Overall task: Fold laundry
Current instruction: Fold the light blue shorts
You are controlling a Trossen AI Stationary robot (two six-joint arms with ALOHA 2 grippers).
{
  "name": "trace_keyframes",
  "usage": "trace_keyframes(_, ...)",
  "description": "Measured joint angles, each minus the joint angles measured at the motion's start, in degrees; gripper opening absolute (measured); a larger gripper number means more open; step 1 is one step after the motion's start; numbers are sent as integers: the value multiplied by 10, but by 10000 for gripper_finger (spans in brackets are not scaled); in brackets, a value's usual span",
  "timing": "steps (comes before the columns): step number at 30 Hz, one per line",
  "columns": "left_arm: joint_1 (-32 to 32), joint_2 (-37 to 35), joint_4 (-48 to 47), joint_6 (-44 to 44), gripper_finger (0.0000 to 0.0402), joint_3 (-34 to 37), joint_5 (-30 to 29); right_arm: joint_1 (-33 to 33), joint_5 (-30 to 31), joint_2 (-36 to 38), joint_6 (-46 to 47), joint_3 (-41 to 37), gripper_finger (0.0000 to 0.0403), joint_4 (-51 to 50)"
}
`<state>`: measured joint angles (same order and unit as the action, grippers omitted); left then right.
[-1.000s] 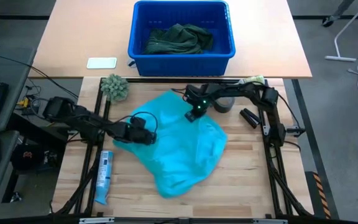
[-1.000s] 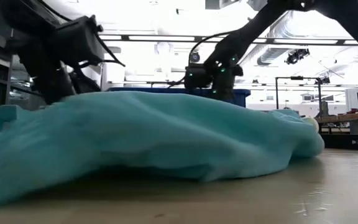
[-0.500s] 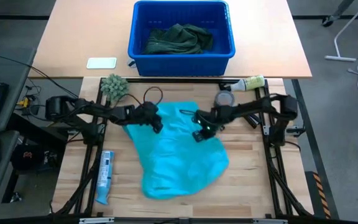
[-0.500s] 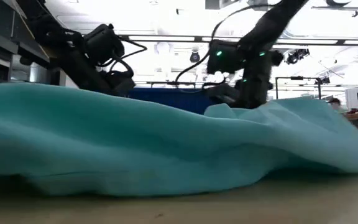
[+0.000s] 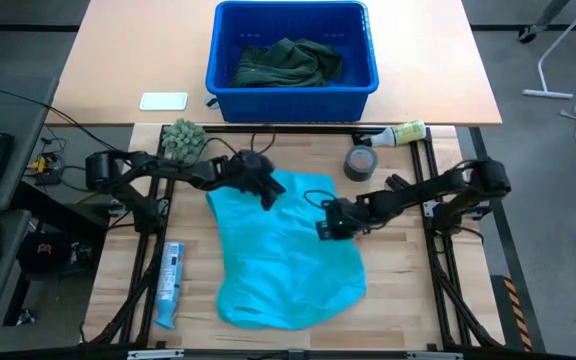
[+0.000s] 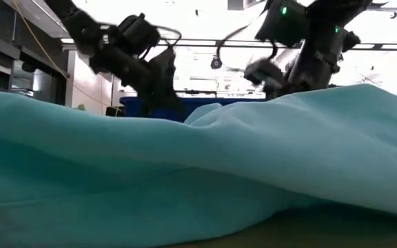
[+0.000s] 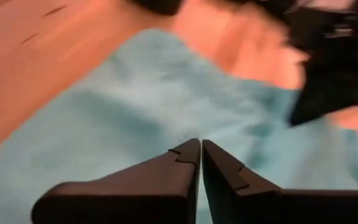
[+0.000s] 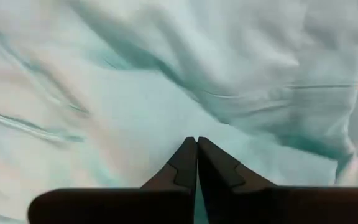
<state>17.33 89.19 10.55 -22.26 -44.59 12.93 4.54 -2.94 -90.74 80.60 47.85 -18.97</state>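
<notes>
I see turquoise shirt (image 5: 286, 255), plain; dark green laundry (image 5: 288, 62) in blue bin (image 5: 218, 55); black grippers.

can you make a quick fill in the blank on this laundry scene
1. The shirt on the wooden table is coloured ____.
2. The dark green clothes lie inside the blue ____.
3. Both the left gripper and right gripper have their fingers ____.

Missing words: turquoise; bin; shut
</notes>
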Motion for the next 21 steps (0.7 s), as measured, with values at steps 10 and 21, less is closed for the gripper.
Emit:
trace_keyframes(10,18,-150,-265,-2,0,-56,-10,-50,119,129,-97,1,0,-86)
trace_keyframes(21,6,-277,-631,-231,68,-38,-133,-130,109,146,-251,1,8,-86)
